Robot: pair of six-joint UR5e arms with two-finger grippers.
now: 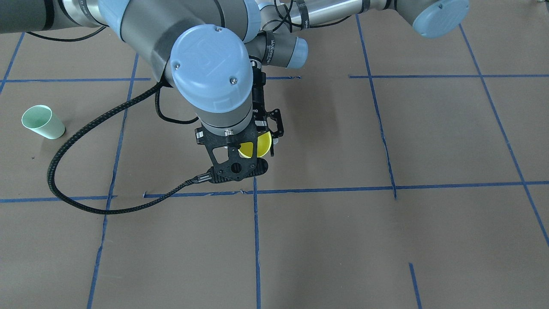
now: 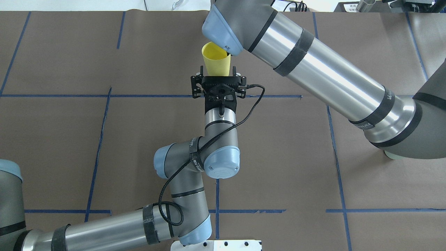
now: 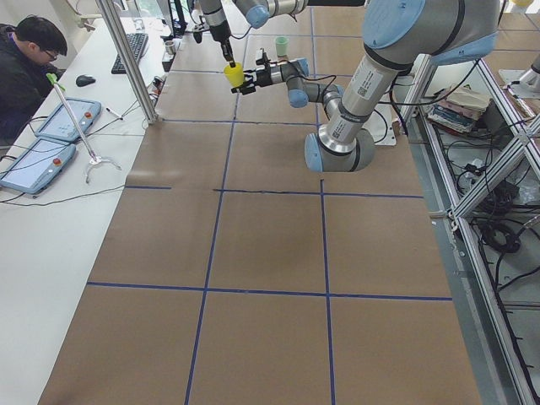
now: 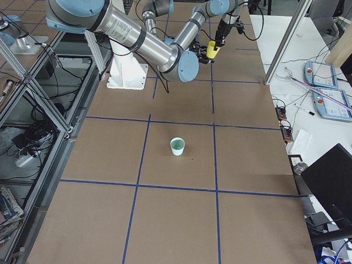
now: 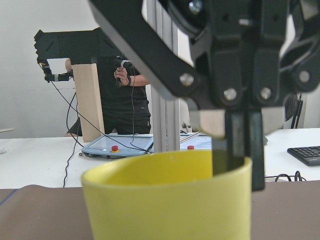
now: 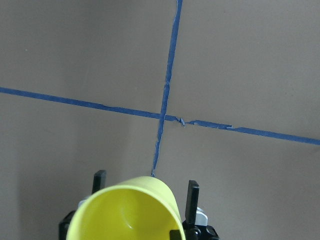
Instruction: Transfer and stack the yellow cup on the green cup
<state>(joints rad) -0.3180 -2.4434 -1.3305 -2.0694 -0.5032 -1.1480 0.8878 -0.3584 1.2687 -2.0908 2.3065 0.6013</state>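
Handover: right claw point(image 5: 242, 165) pinches rim of small bright yellow plastic cup point(image 5: 165, 200); left claw point(image 2: 218, 74) flanks it, grip unclear.

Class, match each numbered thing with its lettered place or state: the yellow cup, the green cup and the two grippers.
1 bright yellow tapered plastic cup
2 pale mint-green tapered cup
3 right gripper
4 left gripper

a straddles the yellow cup's sides
b stands upright on the table
c pinches the yellow cup's rim
d held up above the table

Pairs: 1-d, 2-b, 3-c, 4-a
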